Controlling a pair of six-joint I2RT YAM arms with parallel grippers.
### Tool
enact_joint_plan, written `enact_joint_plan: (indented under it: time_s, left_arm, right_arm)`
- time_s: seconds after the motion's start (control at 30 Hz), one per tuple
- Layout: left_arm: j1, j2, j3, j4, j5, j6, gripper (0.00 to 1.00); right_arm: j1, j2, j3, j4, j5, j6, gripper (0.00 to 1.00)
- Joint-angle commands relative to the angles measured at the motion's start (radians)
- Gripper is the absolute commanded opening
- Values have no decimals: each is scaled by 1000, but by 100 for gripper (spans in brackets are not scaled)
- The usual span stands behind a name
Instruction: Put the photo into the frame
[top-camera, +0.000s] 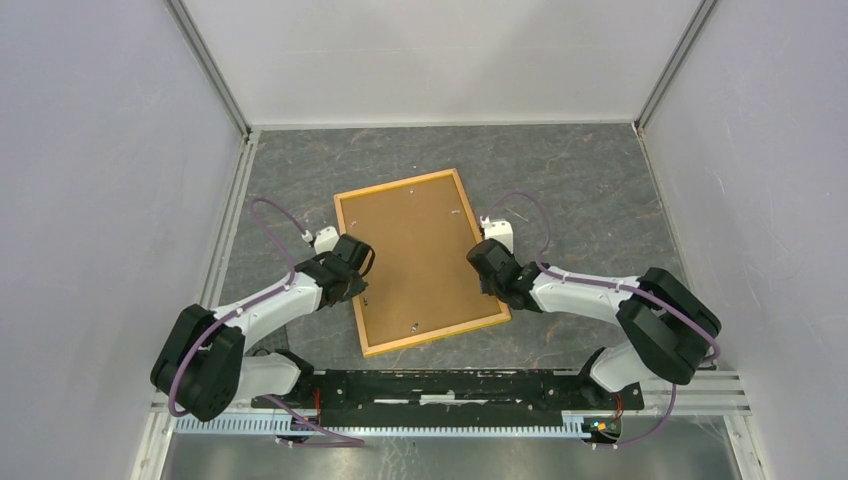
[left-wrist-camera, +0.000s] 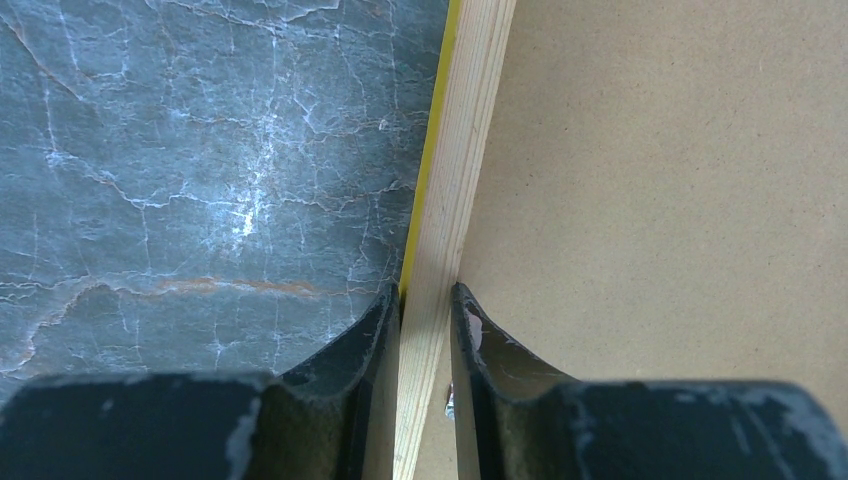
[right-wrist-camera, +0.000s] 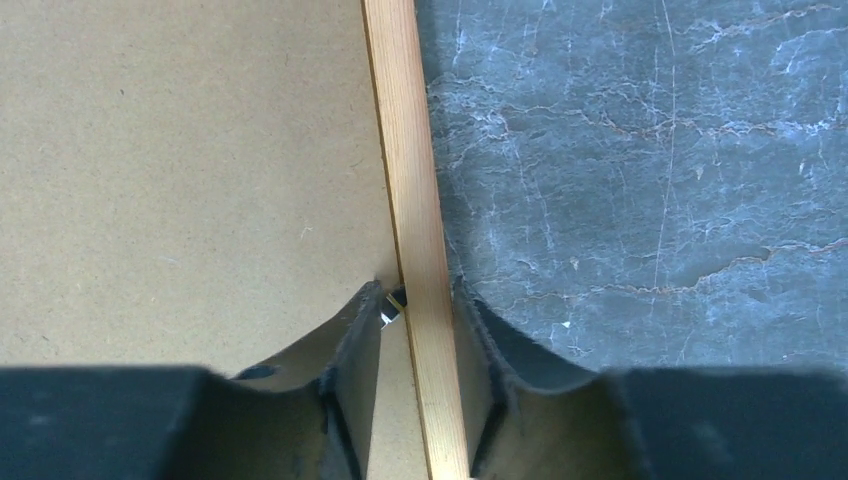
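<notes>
1. left gripper (left-wrist-camera: 425, 300): jaws narrowed onto the left long rail of the frame (left-wrist-camera: 462, 150), one finger at each side, both seen touching the wood; the rail is held.
2. right gripper (right-wrist-camera: 420, 295): jaws set narrow astride the opposite long rail. The outer finger is seen against the wood, but a slight gap holding a small metal tab (right-wrist-camera: 390, 314) is seen at the inner finger, so a firm clamp cannot be told.
3. frame: laid back-up and slightly skewed at the middle of the desk (top-camera: 590, 180), between the two arms.
4. backing panel (top-camera: 415, 250): brown fibreboard, seated inside the rails, the whole opening covered.
5. photo: not seen in any view; whether it lies beneath the backing panel cannot be told.
6. progress: if the photo is enclosed, the task is judged nearly complete, with only securing of the tabs and release left. Otherwise removal of the backing panel and insertion are left.
</notes>
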Motion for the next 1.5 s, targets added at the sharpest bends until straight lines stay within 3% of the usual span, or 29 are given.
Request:
enact_joint_plan:
  time_s: [0.0,0.27,0.53,0.6,0.67,0.73,0.8,0.93,1.03,1.2,1.47]
  left_arm:
    - [1,-14,-19,27,23,-60,24]
    - [1,-12,-20,29,26,-60,23]
    - [1,-33,-43,47,60,-59,20]
    - [1,-38,-57,64,75,-59,18]
    - [0,-40,-60,67,82,-53,17]
    - [1,-41,-56,67,84,-48,16]
    - [1,-42,-58,67,84,-47,14]
    - [1,-49,-66,71,84,-50,13]
    - [0,-51,-70,71,84,-51,11]
    - [1,-60,-81,71,76,-59,3]
    - [2,-44,-77,71,73,-57,2]
  right_arm:
    - [3,40,25,-115,60,68,30]
    - [50,174,197,-371,65,289,14]
    - [72,120,158,-314,112,364,22]
    - [70,90,148,-290,134,325,27]
    - [58,48,125,-190,92,163,39]
    - [43,-30,44,-4,0,-55,59]
    - [20,-110,-26,132,-55,-165,81]
    - [-30,-125,27,152,-47,-271,95]
    - [-73,-45,120,117,-44,-284,95]
    - [-145,130,281,61,10,-164,90]
    - [-194,376,551,-39,26,22,85]
